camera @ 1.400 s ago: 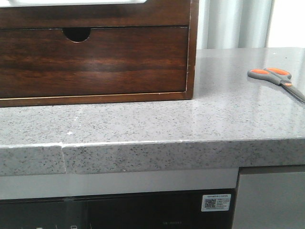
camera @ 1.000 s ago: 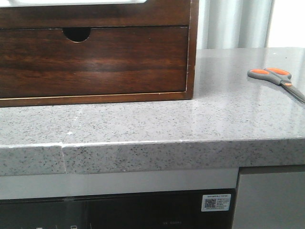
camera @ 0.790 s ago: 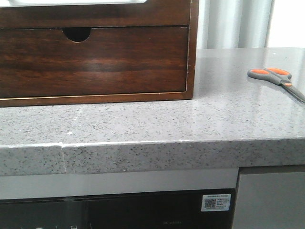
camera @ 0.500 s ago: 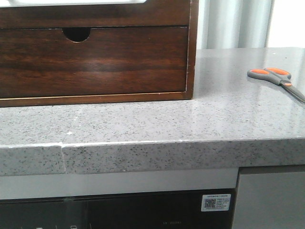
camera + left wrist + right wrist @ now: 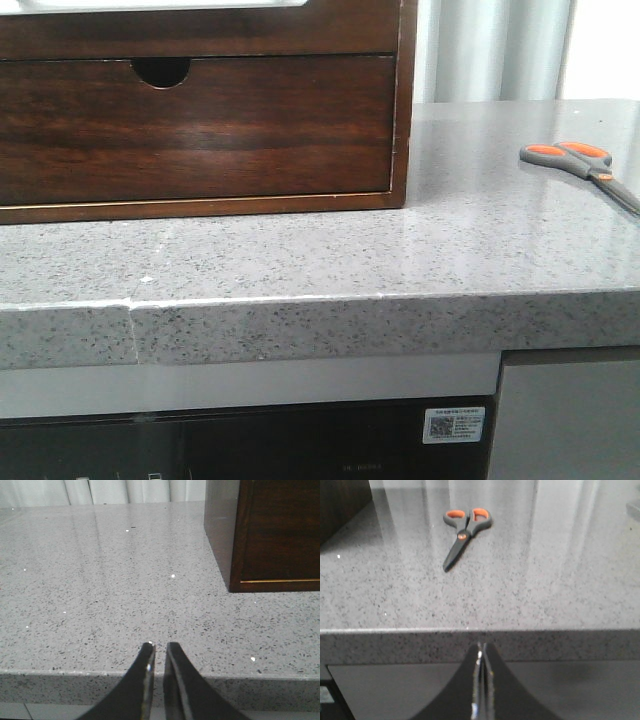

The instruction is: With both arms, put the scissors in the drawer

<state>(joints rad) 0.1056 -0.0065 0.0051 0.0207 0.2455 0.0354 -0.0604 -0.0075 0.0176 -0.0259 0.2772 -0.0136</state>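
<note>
In the front view, the scissors (image 5: 580, 165) are seen lying flat on the grey speckled counter (image 5: 330, 250), far to the right, with the orange-lined loops toward the cabinet (image 5: 200, 110) and the blades running off the right edge. The dark wooden cabinet stands on the counter's left half, well apart from the scissors; a closed front with a half-round notch (image 5: 161, 70) is seen in it. The drawer named in the task cannot be made out with certainty. No gripper is seen here. Pale curtains (image 5: 495, 50) hang behind the counter, and a dark panel with a small label (image 5: 452, 424) sits below its edge.

In the left wrist view, the left gripper (image 5: 159, 652) is held at the counter's front edge, its fingers nearly together with a thin gap and nothing between them. A cabinet corner (image 5: 235, 540) stands beyond, off to one side. The scissors are not seen.

In the right wrist view, the right gripper (image 5: 481, 652) is held just below the counter's front edge, its fingers pressed together and empty. The scissors (image 5: 464, 535) lie on the counter well beyond the fingertips, loops away from the gripper and blades pointing back toward it.
</note>
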